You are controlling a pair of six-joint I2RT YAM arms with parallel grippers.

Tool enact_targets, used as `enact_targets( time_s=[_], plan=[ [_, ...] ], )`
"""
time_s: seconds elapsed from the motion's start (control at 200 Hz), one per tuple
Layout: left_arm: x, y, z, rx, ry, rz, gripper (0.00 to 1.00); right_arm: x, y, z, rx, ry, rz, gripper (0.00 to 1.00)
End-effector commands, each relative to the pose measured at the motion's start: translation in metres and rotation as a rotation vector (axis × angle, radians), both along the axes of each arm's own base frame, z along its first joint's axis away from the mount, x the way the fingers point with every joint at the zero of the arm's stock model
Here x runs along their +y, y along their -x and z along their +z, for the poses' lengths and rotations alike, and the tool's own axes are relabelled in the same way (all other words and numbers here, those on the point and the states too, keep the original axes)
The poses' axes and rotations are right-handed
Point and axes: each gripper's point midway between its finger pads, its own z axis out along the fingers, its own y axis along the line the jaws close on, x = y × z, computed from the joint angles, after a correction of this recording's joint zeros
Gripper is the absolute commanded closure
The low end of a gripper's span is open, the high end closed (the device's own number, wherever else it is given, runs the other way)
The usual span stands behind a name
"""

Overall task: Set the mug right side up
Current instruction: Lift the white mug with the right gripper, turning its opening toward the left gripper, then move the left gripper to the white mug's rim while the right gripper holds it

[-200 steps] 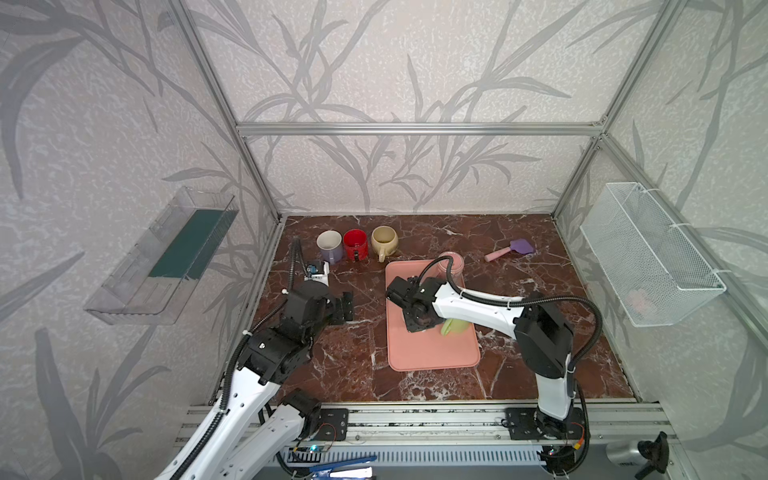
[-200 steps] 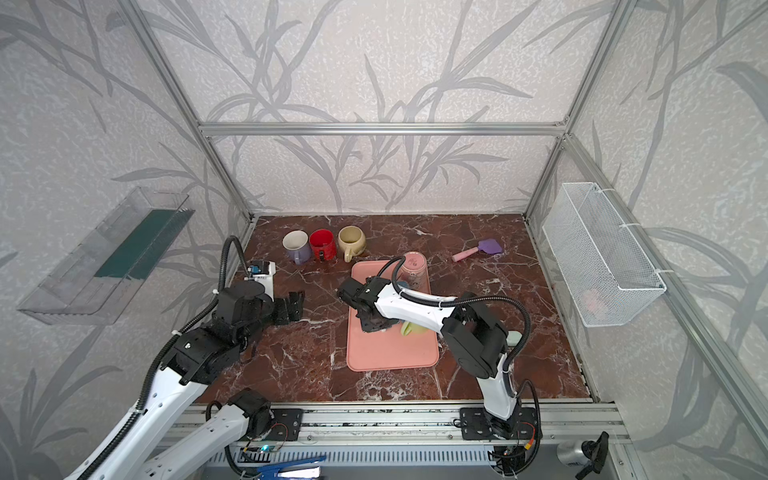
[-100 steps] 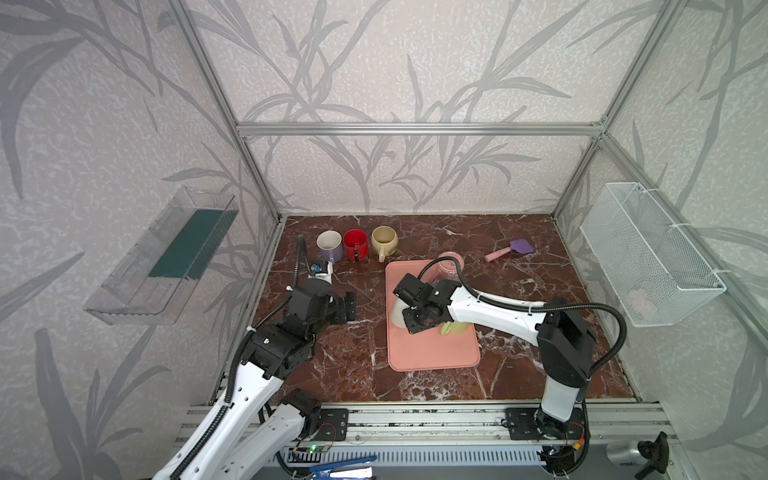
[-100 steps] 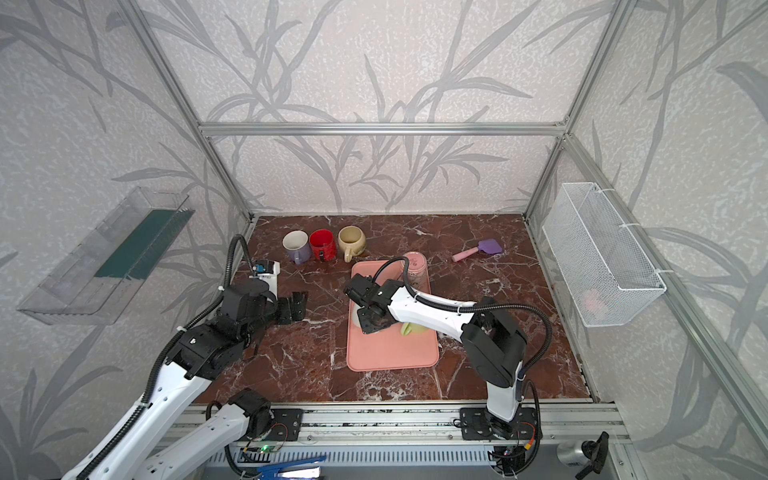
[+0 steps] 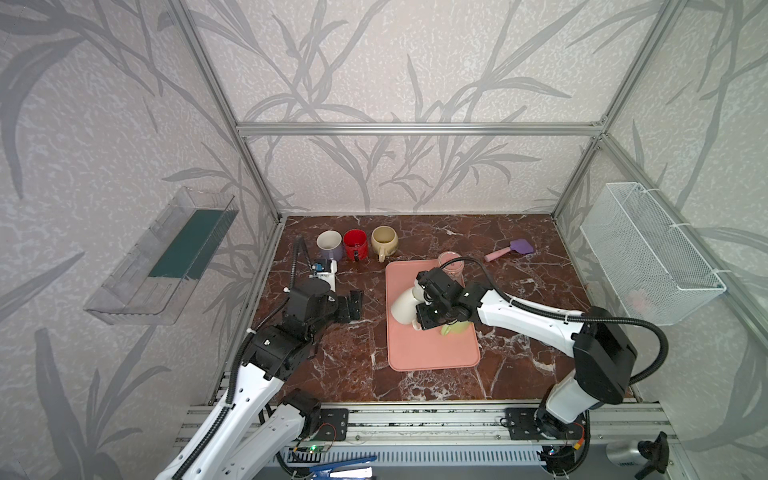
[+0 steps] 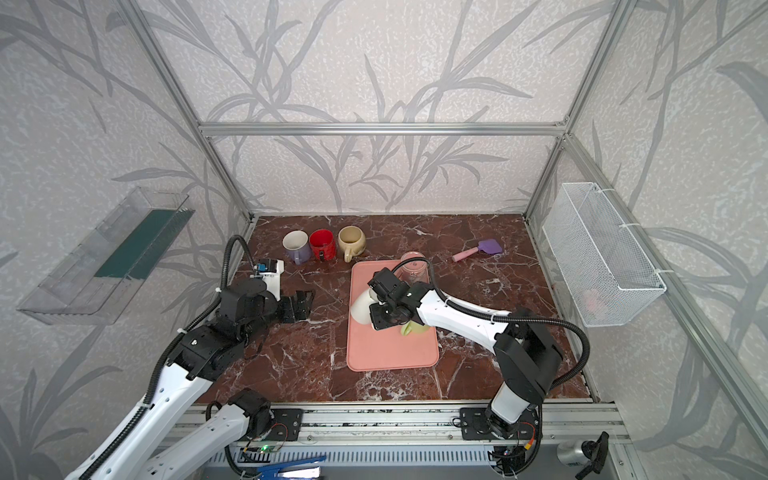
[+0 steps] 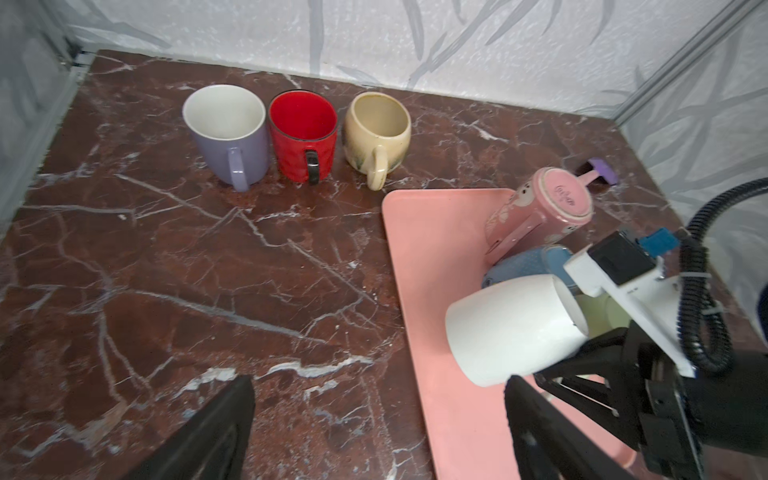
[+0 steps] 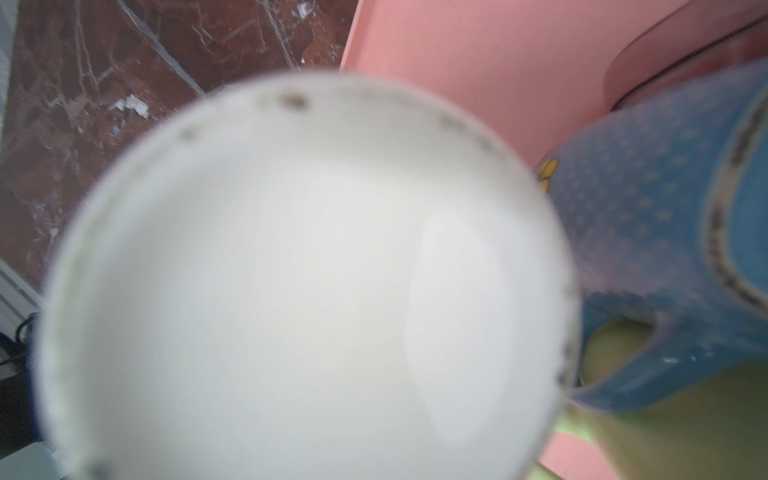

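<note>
Left gripper (image 5: 352, 305) gapes wide and empty, left of the flat pink rectangular tray (image 5: 432, 353). Right gripper (image 5: 419, 309), over that tray's left edge, is pinched nearly shut on the plain white ceramic mug (image 5: 402, 305), holding it tipped sideways. I'd judge the turn half done; mouth-up and set-down remain.

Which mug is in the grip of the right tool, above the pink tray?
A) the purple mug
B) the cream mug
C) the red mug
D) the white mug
D: the right tool is shut on the white mug, which is tipped on its side over the pink tray; the red mug, purple mug and cream mug stand upright in a row, untouched.
</note>
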Motion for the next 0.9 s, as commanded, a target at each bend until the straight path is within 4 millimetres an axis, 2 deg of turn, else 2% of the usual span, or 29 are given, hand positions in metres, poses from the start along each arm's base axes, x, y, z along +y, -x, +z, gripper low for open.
enact_targets(
  time_s=[0.0,0.185,0.34,0.475,0.605,0.785,0.895],
  plan=[
    [-0.021,0.000,0.016,-0.055,0.122,-0.084,0.07,0.013,-0.015,0.049,-0.116,-0.204,0.032,1.00],
    [-0.036,0.000,0.020,-0.054,0.201,-0.147,0.07,0.000,-0.014,0.078,-0.179,-0.340,0.053,1.00],
    [-0.046,-0.003,0.016,-0.048,0.282,-0.165,0.07,-0.018,-0.010,0.098,-0.238,-0.424,0.052,1.00],
    [-0.068,-0.006,0.010,-0.026,0.412,-0.236,0.07,-0.033,-0.009,0.116,-0.276,-0.491,0.037,1.00],
    [-0.084,-0.006,0.004,-0.011,0.466,-0.307,0.07,-0.046,-0.010,0.129,-0.302,-0.548,0.023,1.00],
    [-0.093,-0.003,0.006,-0.029,0.521,-0.356,0.07,-0.062,-0.014,0.142,-0.319,-0.642,-0.018,1.00],
    [-0.100,-0.003,0.008,-0.040,0.559,-0.386,0.07,-0.065,-0.017,0.148,-0.317,-0.686,-0.021,1.00]
  ],
)
